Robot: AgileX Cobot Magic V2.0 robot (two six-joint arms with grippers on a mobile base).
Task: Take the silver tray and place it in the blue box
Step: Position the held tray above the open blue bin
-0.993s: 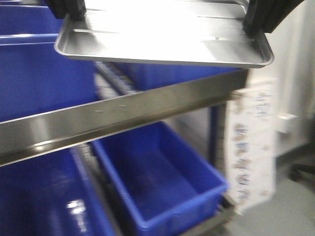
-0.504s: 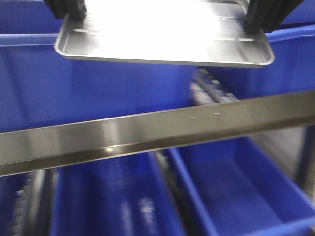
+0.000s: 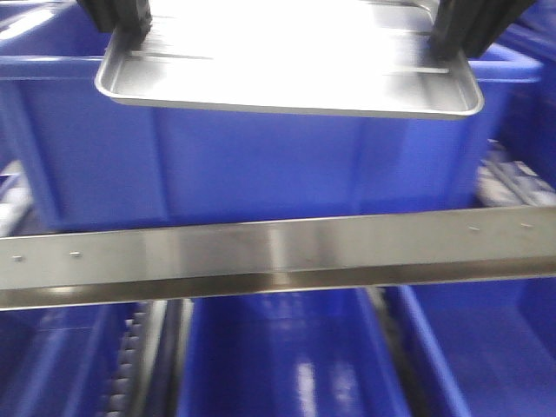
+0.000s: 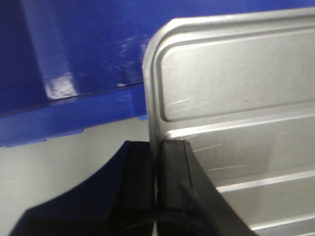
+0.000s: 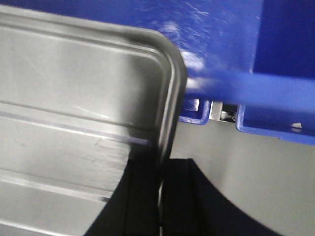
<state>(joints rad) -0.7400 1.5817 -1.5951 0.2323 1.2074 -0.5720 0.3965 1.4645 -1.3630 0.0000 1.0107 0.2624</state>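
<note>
The silver tray hangs level in the air at the top of the front view, gripped at both short ends. My left gripper is shut on its left rim, and in the left wrist view the rim runs down between the black fingers. My right gripper is shut on the right rim, the tray filling the left of its wrist view. The blue box stands right behind and below the tray, on the rack's upper level, its wall also seen close by.
A steel rack rail crosses the front view below the box. Under it lie more blue crates side by side, with roller tracks between them. Another blue crate neighbours the box on the right.
The rack has slid rightwards across the front view, so the blue box now sits straight ahead behind the tray. The tray and both grippers keep their place in the view.
</note>
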